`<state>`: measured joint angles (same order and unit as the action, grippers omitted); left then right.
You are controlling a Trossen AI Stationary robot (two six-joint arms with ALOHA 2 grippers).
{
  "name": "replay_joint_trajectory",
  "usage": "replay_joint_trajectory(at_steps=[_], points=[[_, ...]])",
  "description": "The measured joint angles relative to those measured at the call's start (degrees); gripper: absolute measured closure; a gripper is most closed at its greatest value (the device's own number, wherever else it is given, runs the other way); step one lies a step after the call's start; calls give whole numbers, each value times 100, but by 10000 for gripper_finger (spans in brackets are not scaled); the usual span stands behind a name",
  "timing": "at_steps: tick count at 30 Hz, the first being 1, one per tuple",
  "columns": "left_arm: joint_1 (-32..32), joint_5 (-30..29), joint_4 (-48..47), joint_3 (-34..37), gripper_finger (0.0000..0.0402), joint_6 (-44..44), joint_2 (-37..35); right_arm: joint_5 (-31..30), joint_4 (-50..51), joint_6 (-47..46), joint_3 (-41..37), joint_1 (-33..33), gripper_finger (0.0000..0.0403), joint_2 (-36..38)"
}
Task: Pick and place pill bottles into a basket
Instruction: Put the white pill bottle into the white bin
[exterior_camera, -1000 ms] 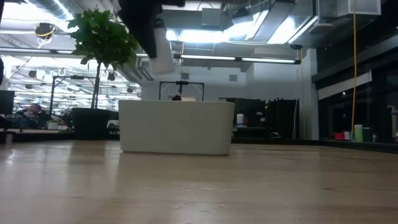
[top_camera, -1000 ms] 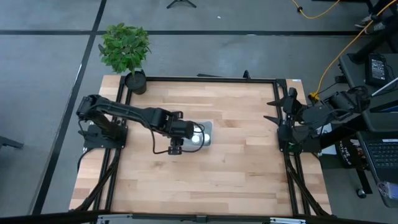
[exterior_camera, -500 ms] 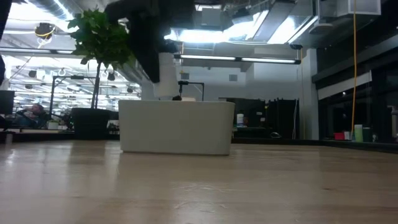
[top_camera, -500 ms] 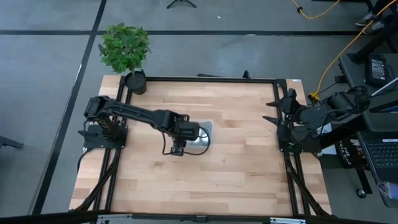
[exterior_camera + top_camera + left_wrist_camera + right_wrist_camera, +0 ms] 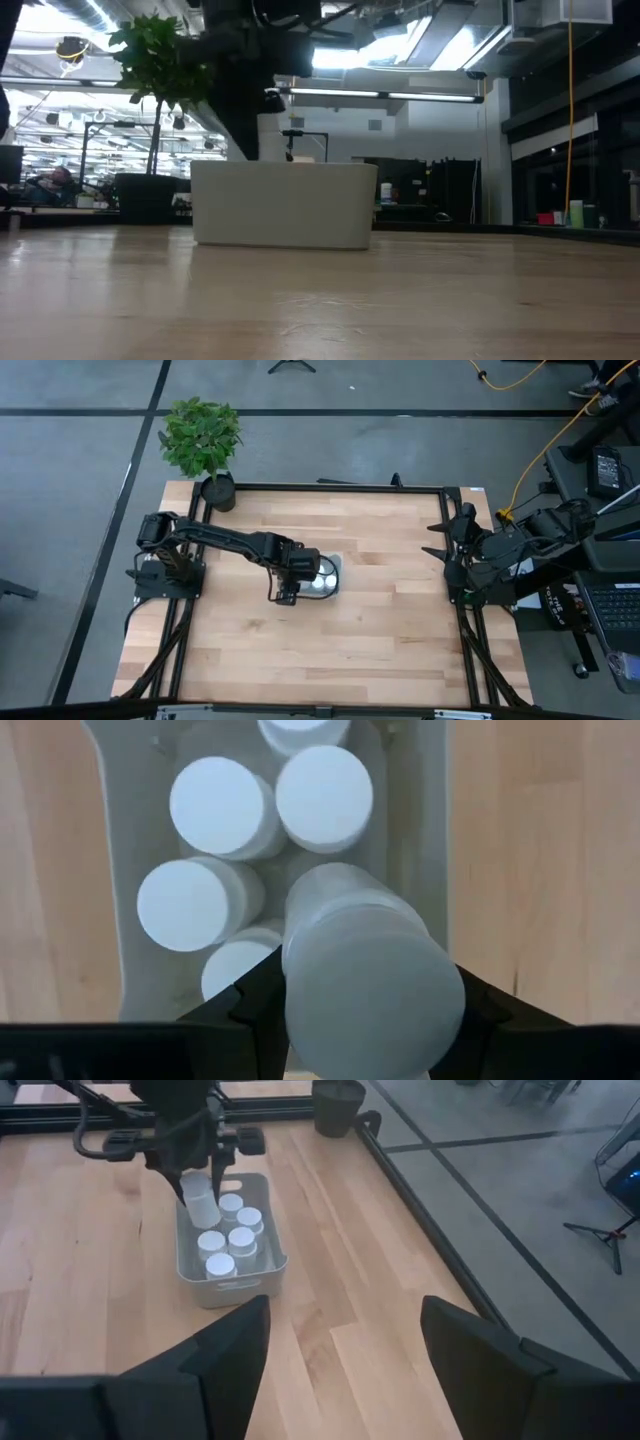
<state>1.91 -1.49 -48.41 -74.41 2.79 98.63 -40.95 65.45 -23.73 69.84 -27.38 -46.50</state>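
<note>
The basket [image 5: 322,575] sits near the middle of the table [image 5: 380,630], a small shallow rectangular bin of pale blue-grey plastic with rounded corners; in the low view its side [image 5: 285,204] reads as a plain off-white wall. Five bottles stand upright inside it, small white cylinders with flat round white caps, packed close together, some touching. In the left wrist view four caps show fully or in part: two side by side [image 5: 222,807] [image 5: 324,785], one below them [image 5: 185,904], one half hidden [image 5: 240,975], plus the edge of another at the far end [image 5: 300,732].

The left gripper [image 5: 197,1180] hangs over the basket, jaws clamped on the sixth bottle [image 5: 365,975], held upright with its base down among the others. No label or writing can be read on any bottle or on the basket.

The right gripper [image 5: 447,538] waits at the table's right edge, fingers spread wide and holding nothing.

A potted plant [image 5: 203,440] stands at the table's far left corner.
</note>
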Motion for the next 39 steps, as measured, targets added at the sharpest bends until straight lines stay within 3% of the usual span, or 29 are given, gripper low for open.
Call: replay_joint_trajectory(at_steps=[16,39], points=[[-203,475,497,649,241,98,0,-2,26,17,0,-1,141,0],[-286,640,506,657,240,240,553,-2,-4,-24,0,-2,141,0]])
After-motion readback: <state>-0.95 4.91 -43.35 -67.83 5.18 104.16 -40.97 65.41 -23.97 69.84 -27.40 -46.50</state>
